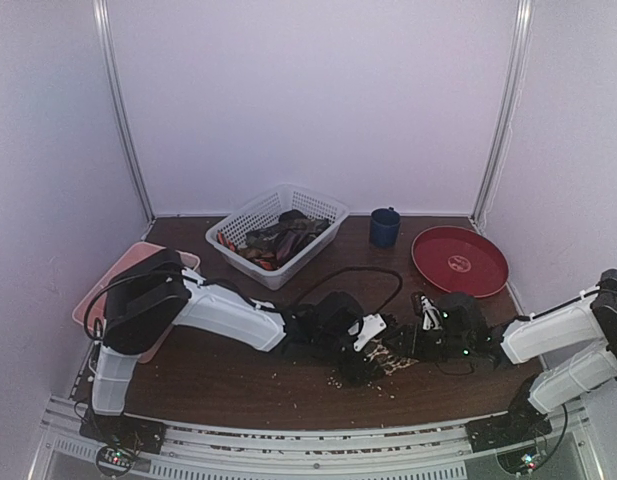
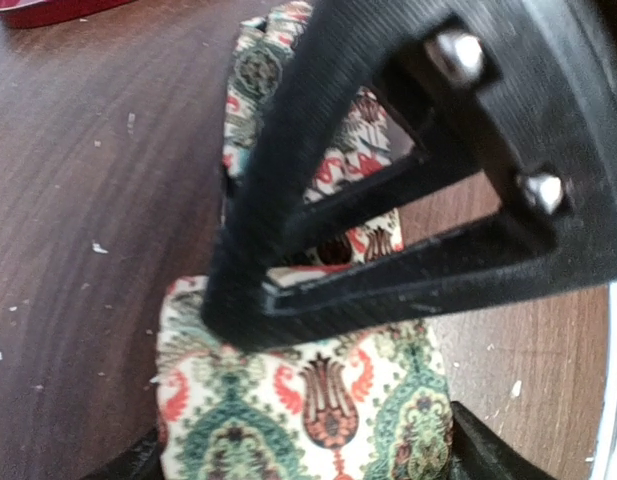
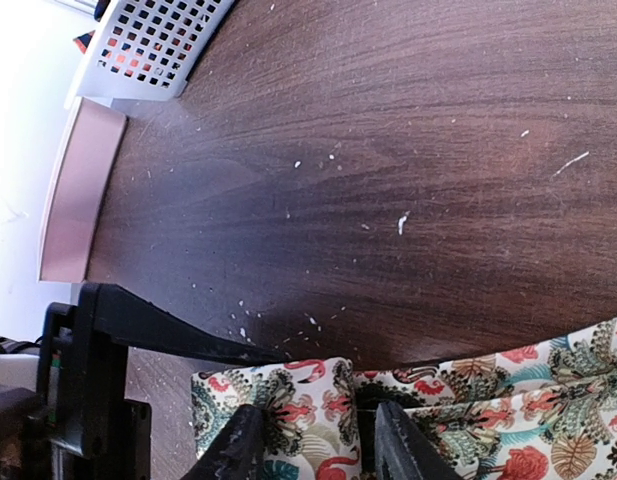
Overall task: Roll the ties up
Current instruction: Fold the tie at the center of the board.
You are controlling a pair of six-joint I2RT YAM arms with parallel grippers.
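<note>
Cream paisley tie (image 2: 318, 400) lies on the counter (image 3: 388, 150) between both arms, its near end doubled over into a short fat roll and the rest trailing flat. Judged step: early in the roll, few turns at most. To do it well, grip the rolled end square across its full width and turn it evenly so the edges stack. The other tool pins the flat tail so the cloth stays taut and doesn't skew. Soft fabric likely springs loose if released early. On the left tool (image 2: 308, 468) the fingers are wide, either side of the roll, not visibly clamped. On the right tool (image 3: 318, 440) the gap is narrow, fingers down on the tie with a fold between them, which looks pinched. More ties (image 1: 278, 238) sit in the basket (image 1: 233, 215), well apart.
</note>
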